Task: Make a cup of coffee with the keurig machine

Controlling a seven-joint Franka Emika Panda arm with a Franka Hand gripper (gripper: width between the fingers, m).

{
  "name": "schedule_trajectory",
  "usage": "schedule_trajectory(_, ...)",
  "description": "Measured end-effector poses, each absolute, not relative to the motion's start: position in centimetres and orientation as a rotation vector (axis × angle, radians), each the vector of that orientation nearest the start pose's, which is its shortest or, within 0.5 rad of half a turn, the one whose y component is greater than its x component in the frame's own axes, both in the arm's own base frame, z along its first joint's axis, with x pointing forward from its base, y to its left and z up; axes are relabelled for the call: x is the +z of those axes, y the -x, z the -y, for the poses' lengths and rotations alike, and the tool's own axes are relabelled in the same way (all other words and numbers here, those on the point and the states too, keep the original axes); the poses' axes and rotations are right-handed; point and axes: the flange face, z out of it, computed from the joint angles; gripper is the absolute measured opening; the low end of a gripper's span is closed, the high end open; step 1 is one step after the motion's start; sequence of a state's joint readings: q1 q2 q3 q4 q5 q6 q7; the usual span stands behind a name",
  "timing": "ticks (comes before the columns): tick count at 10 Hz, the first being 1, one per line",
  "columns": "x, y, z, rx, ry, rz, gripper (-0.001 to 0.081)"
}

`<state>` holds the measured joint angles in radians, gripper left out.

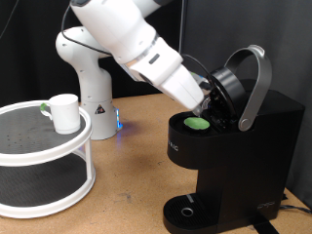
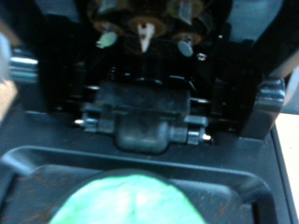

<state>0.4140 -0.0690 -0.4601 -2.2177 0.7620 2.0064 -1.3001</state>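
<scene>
The keurig machine (image 1: 244, 146) stands at the exterior view's right with its silver-grey lid handle (image 1: 255, 83) raised and the brew head open. A dark pod with a green top (image 1: 198, 123) sits in the open chamber and also shows in the wrist view (image 2: 131, 201). My gripper (image 1: 209, 100) is just above the pod, under the raised lid, and its fingers are mostly hidden. The wrist view shows the underside of the lid (image 2: 145, 103). The white cup (image 1: 64, 112) stands on the top tier of a round rack, far from the gripper. The drip tray (image 1: 187, 211) holds nothing.
The white two-tier round rack (image 1: 49, 146) fills the exterior view's left. The arm's white base (image 1: 93, 88) stands behind it on the wooden table (image 1: 136, 185). A black curtain closes the back.
</scene>
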Motion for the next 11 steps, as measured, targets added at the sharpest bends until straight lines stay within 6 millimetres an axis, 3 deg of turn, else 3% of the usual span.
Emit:
schedule_trajectory(5, 41.1, -50.7, -0.5, -0.447, 2.255, 1.009, 0.0805)
schedule_trajectory(11, 48.2, -49.3, 1.8, -0.584, 2.174, 0.941, 0.0805)
